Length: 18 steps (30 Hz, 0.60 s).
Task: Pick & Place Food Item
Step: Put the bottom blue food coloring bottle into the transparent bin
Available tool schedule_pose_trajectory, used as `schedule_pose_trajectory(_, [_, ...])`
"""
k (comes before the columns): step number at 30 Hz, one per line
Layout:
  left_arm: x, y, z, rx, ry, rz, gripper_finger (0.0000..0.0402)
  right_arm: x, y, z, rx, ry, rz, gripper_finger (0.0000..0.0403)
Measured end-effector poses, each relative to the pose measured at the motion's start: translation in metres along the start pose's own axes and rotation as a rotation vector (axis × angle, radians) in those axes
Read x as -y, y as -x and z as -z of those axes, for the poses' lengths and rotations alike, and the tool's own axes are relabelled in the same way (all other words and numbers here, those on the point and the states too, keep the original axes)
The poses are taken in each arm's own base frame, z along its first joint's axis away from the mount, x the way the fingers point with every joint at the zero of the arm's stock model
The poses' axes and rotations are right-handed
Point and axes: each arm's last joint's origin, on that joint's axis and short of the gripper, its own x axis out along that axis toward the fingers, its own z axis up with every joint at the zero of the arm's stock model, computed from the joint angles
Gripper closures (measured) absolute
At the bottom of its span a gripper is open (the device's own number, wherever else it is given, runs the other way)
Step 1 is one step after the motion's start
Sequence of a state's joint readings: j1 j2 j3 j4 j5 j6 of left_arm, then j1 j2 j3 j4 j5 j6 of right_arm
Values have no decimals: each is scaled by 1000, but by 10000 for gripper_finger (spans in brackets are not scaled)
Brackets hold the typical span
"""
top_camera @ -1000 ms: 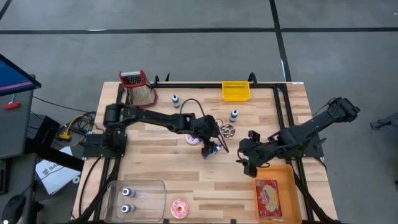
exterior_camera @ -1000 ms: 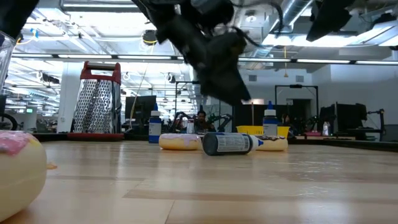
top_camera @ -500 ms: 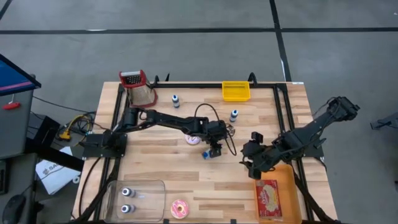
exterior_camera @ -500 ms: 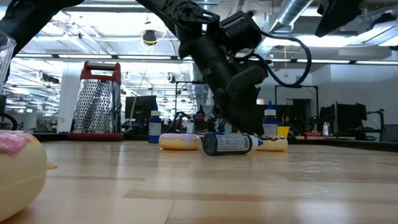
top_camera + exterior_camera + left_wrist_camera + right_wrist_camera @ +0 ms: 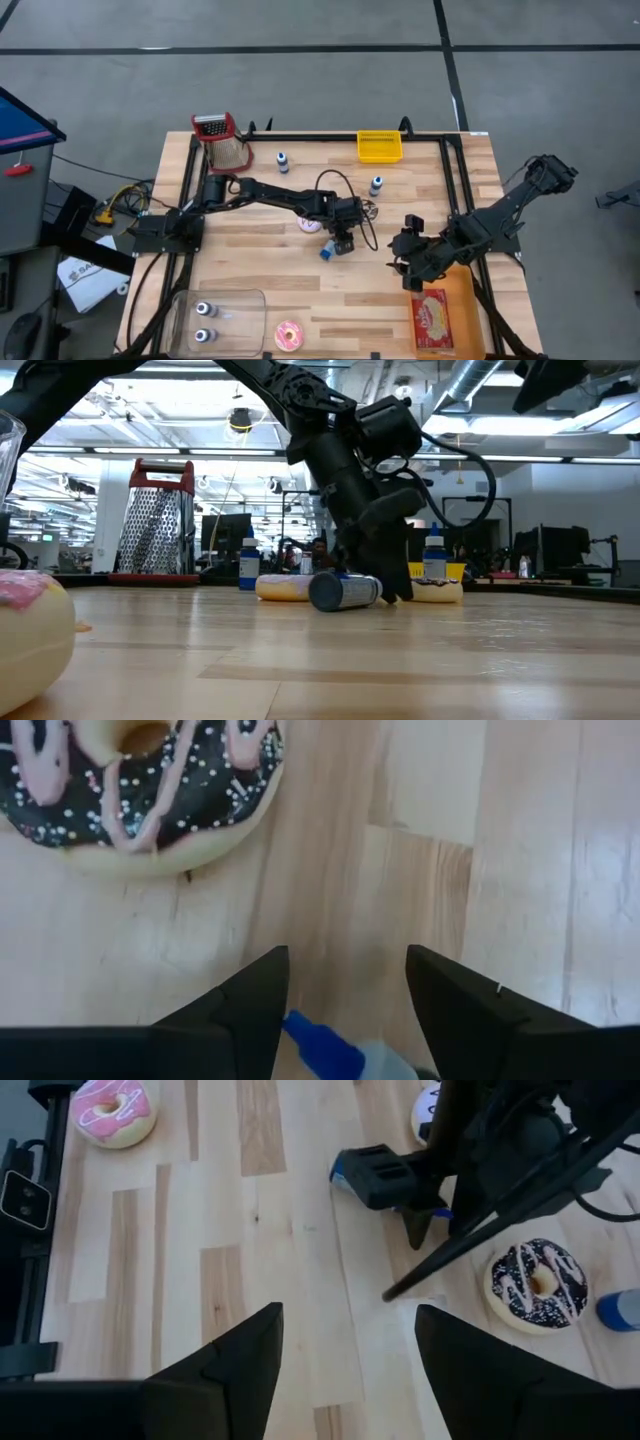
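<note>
My left claw (image 5: 385, 585) hides part of the lying bottle (image 5: 343, 591). In my left wrist view the picture edge cuts off the chocolate doughnut (image 5: 140, 790) and most of the bottle. Its label is too small to read.

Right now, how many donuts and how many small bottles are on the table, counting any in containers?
Donuts: 3 (pink donut, chocolate donut, light-iced donut)
Bottles: 5 (standing bottles, lying bottle, binned bottles in the clear bin)
Total: 8
</note>
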State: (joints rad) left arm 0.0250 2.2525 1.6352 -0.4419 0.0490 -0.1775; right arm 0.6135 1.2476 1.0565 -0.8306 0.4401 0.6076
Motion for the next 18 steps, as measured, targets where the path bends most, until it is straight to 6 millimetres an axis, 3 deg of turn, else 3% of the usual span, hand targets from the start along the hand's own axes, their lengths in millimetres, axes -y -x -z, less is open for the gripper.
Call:
schedule_pose_trajectory(9, [1,3,2,-36,74,39,230,0,0,0,2,3,1,182])
schedule_pose_trajectory(18, [20,5,13,-122,40,72,246,-3,2,2,3,1,-7,182])
